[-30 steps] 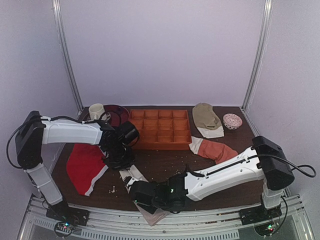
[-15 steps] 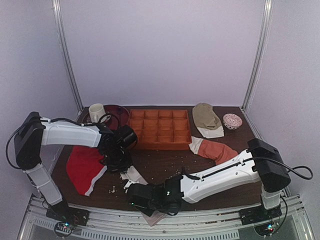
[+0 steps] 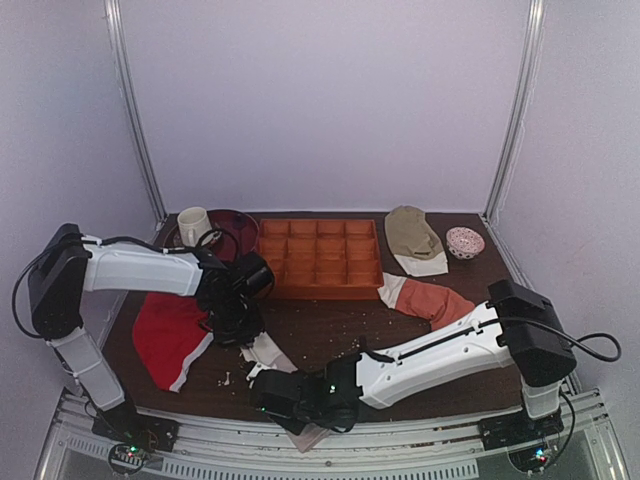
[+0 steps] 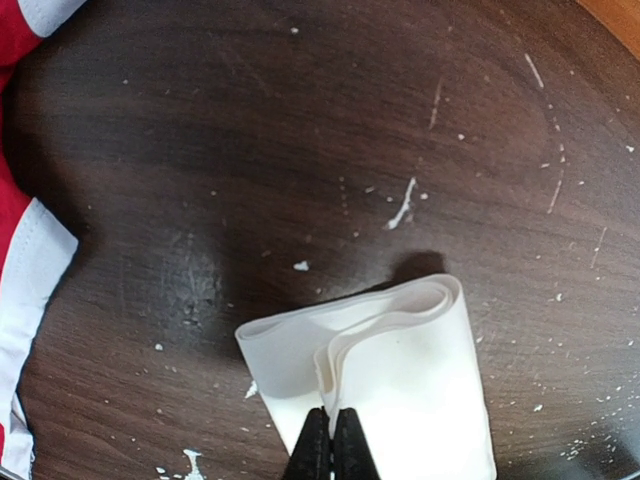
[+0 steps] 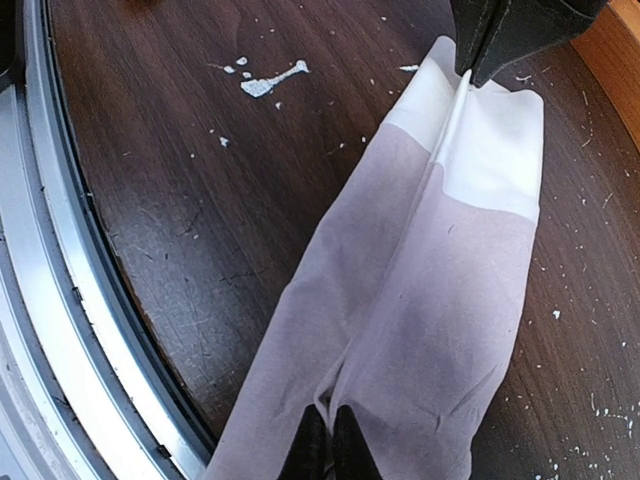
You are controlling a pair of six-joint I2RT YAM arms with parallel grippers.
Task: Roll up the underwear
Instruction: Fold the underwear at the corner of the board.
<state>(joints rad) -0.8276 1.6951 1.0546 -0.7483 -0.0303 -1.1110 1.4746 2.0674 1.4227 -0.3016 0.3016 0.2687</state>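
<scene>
The underwear (image 5: 430,290) lies folded into a long pale pinkish strip on the dark table, its white waistband (image 4: 400,370) at the far end. It also shows in the top view (image 3: 268,352). My left gripper (image 4: 330,440) is shut on the folded waistband edge. My right gripper (image 5: 325,440) is shut on a pinch of cloth at the near end, by the table's front edge. In the right wrist view the left gripper's black fingers (image 5: 500,40) hold the waistband at the top. In the top view both grippers, the left (image 3: 240,330) and the right (image 3: 290,400), hold the strip's ends.
A red garment with white trim (image 3: 170,335) lies at the left. An orange compartment tray (image 3: 318,258) stands behind. An orange-rust garment (image 3: 430,298), a khaki cloth (image 3: 412,235), a patterned bowl (image 3: 464,242), a dark bowl (image 3: 230,228) and a cup (image 3: 192,222) sit farther back. The metal front rail (image 5: 60,330) is close.
My right gripper has slid left along the front edge with the cloth's near end. My left gripper has barely shifted with the waistband.
</scene>
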